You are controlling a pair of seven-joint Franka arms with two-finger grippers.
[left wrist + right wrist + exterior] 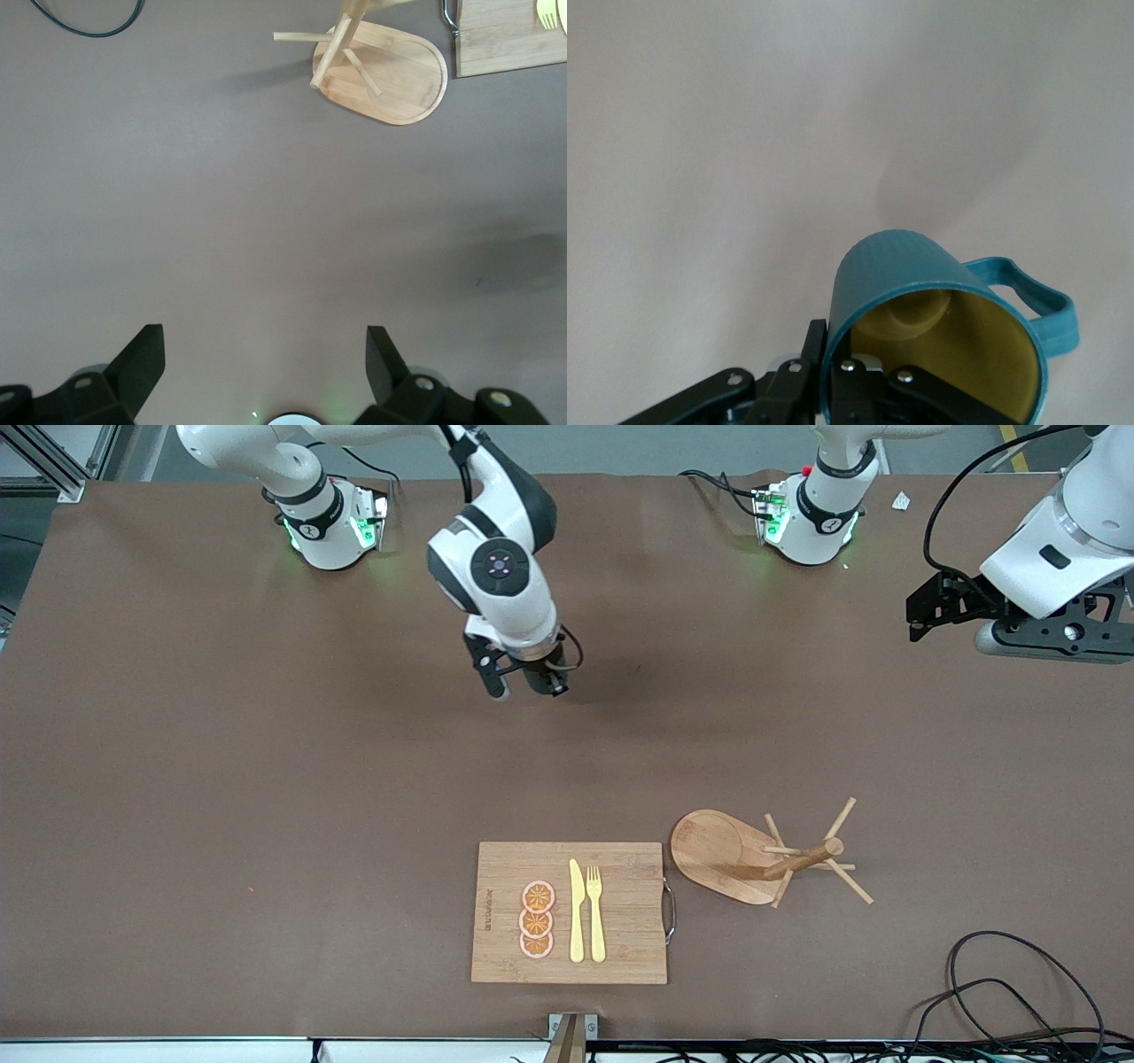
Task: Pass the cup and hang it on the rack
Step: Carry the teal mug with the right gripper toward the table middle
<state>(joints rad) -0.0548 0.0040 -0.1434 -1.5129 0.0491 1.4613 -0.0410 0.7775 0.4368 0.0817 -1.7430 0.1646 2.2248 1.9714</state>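
The teal cup point(939, 310) with a yellowish inside and a side handle is held in my right gripper point(833, 354). The gripper is shut on the cup's rim, one finger inside and one outside. In the front view that gripper point(524, 684) hangs over bare table at the middle, and the hand hides the cup. The wooden rack point(762, 859) stands toward the left arm's end, near the front camera, and shows in the left wrist view point(381, 62). My left gripper point(264, 350) is open and empty, high over the left arm's end of the table point(1054, 638).
A bamboo cutting board point(620, 921) lies beside the rack, bearing a yellow knife point(577, 912), a fork point(595, 912) and orange slices point(537, 919). It also shows in the left wrist view point(505, 35). Black cables point(1019, 992) lie near the table's front corner.
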